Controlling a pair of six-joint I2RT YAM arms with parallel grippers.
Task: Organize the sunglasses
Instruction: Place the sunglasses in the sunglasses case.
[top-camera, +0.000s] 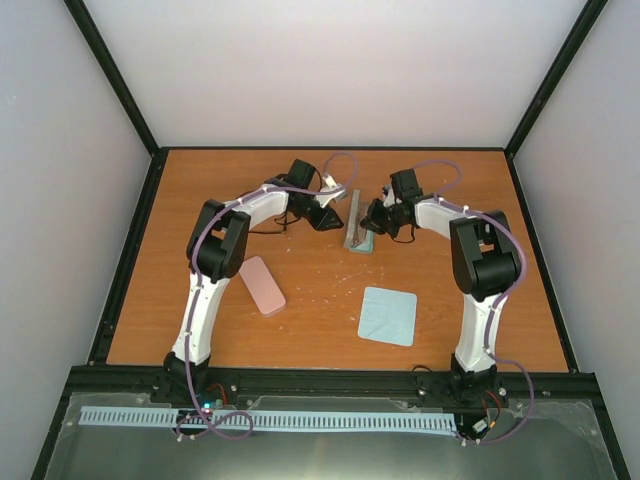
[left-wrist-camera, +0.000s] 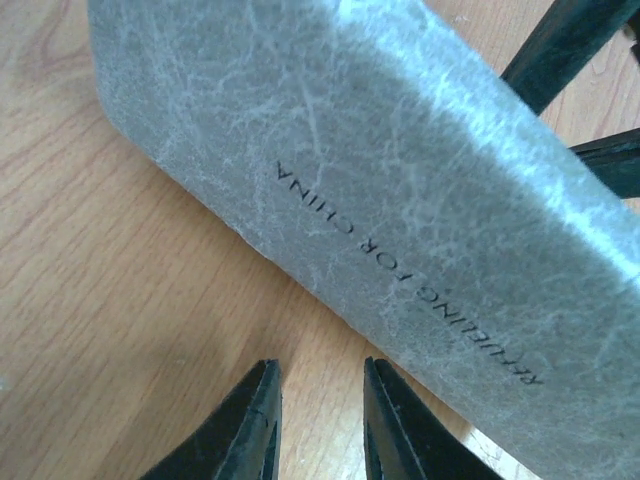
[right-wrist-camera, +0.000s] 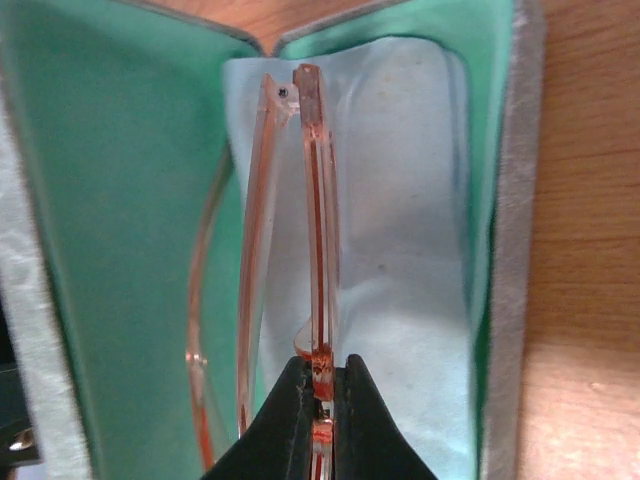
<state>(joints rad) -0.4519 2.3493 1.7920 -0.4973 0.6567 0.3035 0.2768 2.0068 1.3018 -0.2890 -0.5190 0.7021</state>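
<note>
Your right pincer (right-wrist-camera: 322, 378) was clamped shut on the reddish sunglasses (right-wrist-camera: 318, 200), pinching the thin folded frame at its near end. You held them inside the open grey case (right-wrist-camera: 90, 200), between its two green-lined halves. They were over the pale blue cloth (right-wrist-camera: 400, 250) that lay in the right-hand half; whether the frame touched that cloth was hard to tell. Your left pincer (left-wrist-camera: 320, 365) stood slightly open with nothing in it, bare counter (top-camera: 330, 280) showing in the gap. Its tips were just beside the case's grey outer shell. A pink case (top-camera: 262, 285) lay shut near your left arm. A second blue cloth (top-camera: 388, 315) lay flat nearer your right arm.
</note>
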